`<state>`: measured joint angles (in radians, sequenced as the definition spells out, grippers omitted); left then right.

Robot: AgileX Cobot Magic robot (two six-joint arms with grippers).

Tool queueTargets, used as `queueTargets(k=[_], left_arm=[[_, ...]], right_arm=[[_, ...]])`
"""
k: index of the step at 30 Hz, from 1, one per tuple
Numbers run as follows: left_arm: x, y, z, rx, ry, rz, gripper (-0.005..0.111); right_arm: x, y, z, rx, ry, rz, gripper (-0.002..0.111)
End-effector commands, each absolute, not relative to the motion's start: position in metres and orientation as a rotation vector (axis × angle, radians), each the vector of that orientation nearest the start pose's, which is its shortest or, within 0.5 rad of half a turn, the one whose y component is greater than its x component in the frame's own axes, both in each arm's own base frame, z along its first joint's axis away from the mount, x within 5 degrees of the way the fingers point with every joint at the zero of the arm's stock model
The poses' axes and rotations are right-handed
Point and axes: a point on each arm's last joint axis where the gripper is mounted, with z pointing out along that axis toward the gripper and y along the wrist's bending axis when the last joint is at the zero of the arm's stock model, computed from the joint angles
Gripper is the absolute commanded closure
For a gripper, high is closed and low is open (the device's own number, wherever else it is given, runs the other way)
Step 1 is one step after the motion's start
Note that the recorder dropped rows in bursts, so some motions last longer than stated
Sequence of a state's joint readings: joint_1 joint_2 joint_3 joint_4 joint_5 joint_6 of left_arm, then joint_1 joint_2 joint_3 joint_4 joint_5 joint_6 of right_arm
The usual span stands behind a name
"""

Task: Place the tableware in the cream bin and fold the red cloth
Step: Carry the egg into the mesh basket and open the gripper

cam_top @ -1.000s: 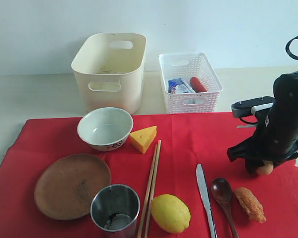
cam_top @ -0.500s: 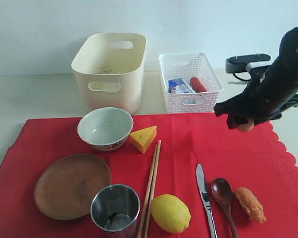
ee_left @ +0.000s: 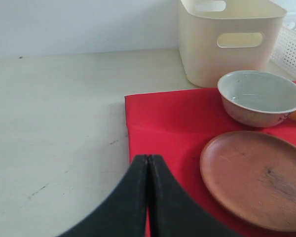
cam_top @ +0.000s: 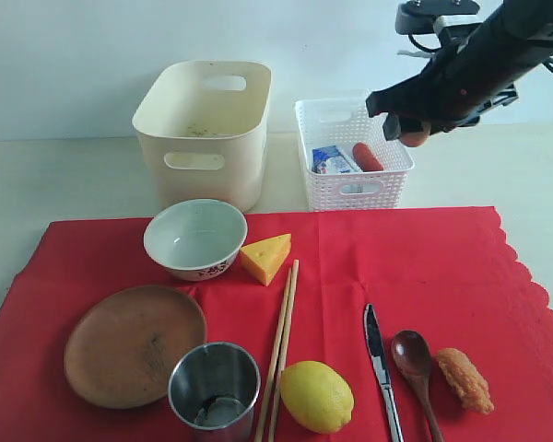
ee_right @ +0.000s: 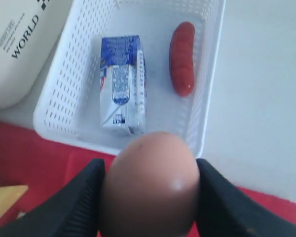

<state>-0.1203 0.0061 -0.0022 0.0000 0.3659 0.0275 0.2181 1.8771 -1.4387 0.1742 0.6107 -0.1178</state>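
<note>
At upper right, the right gripper (cam_top: 409,127) hangs over the far right corner of the white lattice basket (cam_top: 350,195), its fingers (cam_top: 394,122) clamped on a brown egg (cam_top: 416,137). The cream bin (cam_top: 203,138) stands left of the basket on the bench (cam_top: 64,175). Across the red cloth (cam_top: 424,267) below lie a bowl (cam_top: 194,238), cheese (cam_top: 266,257), plate (cam_top: 134,343), steel cup (cam_top: 214,385), chopsticks (cam_top: 281,341), lemon (cam_top: 316,396), knife (cam_top: 379,359) and spoon (cam_top: 413,361).

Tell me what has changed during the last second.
The right pincer, shut on the egg, lifted from the cloth and travelled up and away; it now hangs over the basket edge. The bowl, plate, cup, lemon and cheese stayed in place.
</note>
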Motion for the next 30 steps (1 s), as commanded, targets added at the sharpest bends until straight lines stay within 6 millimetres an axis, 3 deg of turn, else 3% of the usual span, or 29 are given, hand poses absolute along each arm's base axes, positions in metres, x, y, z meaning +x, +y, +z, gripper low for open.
queueTargets(k=[1,8,13,18,28,30], left_arm=[[0.053,-0.006,0.181,0.127,1.835,-0.071,0.107],[0.053,-0.006,0.181,0.127,1.835,-0.071,0.107],[0.053,-0.006,0.181,0.127,1.835,-0.071,0.107],[0.053,-0.006,0.181,0.127,1.835,-0.071,0.107],[0.053,-0.006,0.181,0.127,1.835,-0.071,0.107],[0.053,-0.006,0.181,0.127,1.835,-0.071,0.107]], right_arm=[[0.428,0.103,0.237,-0.335,2.488,0.209,0.108],[0.458,0.11,0.217,-0.371,2.481,0.202,0.108],[0.475,0.117,0.192,-0.403,2.513,0.201,0.108],[0.478,0.135,0.18,-0.526,2.505,0.183,0.108],[0.487,0.131,0.152,-0.6,2.537,0.082,0.108],[0.487,0.132,0.147,-0.593,2.549,0.094,0.098]])
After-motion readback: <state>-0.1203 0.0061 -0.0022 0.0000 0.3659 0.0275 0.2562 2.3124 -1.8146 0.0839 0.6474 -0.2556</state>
